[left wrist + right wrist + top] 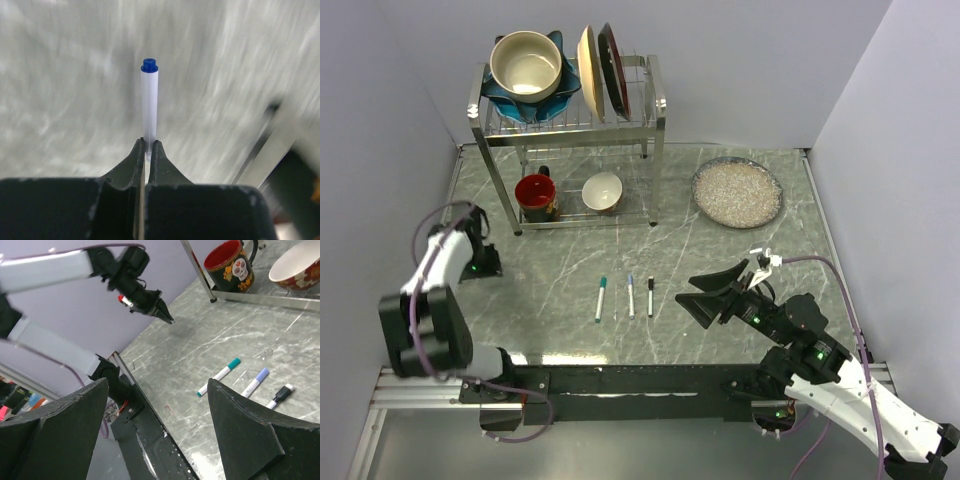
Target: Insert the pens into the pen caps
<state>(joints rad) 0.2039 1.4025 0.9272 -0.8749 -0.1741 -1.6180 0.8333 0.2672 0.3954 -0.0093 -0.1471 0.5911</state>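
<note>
Pens (631, 296) lie in a row just left of your right gripper (694, 299), long axes pointing away from the bases. That gripper's jaws stand wide, and it's the nearer arm. Your left gripper (147, 143), well off left, is pinched on a blue-ended pen (149, 107) running straight out.

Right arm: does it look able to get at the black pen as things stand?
Probably yes: the right end effector is open, facing the black pen, with only bare table between.
</note>
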